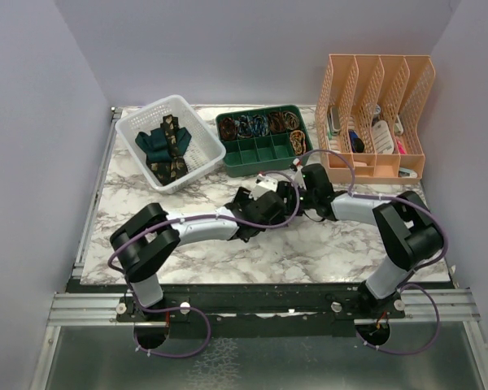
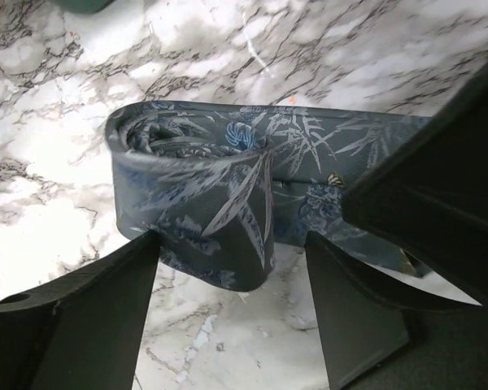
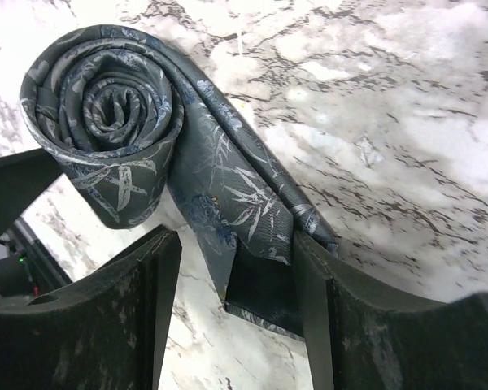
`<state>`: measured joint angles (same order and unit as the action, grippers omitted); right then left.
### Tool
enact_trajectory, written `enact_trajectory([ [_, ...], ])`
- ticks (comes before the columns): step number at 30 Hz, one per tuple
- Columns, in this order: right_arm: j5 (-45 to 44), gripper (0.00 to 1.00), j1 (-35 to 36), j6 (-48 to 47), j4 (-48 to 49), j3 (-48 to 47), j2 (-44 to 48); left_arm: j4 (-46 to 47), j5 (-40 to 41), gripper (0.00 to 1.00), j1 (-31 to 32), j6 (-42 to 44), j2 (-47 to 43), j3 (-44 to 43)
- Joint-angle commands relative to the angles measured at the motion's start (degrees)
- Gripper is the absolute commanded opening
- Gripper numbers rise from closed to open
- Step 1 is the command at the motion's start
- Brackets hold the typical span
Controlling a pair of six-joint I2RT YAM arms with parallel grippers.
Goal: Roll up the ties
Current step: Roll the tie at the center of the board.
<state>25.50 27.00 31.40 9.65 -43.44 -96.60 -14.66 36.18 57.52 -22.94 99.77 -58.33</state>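
Blue-grey tie (image 3: 106,106) is mostly rolled up. It lies about mid-table (image 1: 309,248), with the loose tail trailing off toward 5 o'clock in the right wrist view. The left claw (image 2: 232,252) straddles the roll, fingers apart. The right claw (image 3: 236,244) is spread too, the tail lying between its fingers, not pinched. A basket (image 1: 171,142) sits at 10 o'clock.

Basket (image 1: 208,153), green tray (image 1: 256,154), organizer (image 1: 374,81)
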Motion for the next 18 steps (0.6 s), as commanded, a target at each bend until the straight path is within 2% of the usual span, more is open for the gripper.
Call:
enact_trajectory([
  [1,-5.8,0.64,0.1,-2.5,-6.8,-0.5,2.2,2.1,-4.8,0.75,-0.2,0.1,-6.2,-0.1],
  [7,-5.6,0.69,0.1,-6.3,-8.0,-2.0,4.8,1.9,-8.6,0.84,-4.0,-0.2,-13.3,-0.5],
  [14,-7.0,0.73,0.1,-10.2,-5.8,-1.9,8.4,2.3,-13.5,0.87,-12.7,-4.7,-21.7,5.7],
  [18,-2.2,0.73,0.1,-12.6,-3.8,-3.2,10.0,2.1,-16.5,0.9,-17.1,-5.9,-24.6,8.9],
])
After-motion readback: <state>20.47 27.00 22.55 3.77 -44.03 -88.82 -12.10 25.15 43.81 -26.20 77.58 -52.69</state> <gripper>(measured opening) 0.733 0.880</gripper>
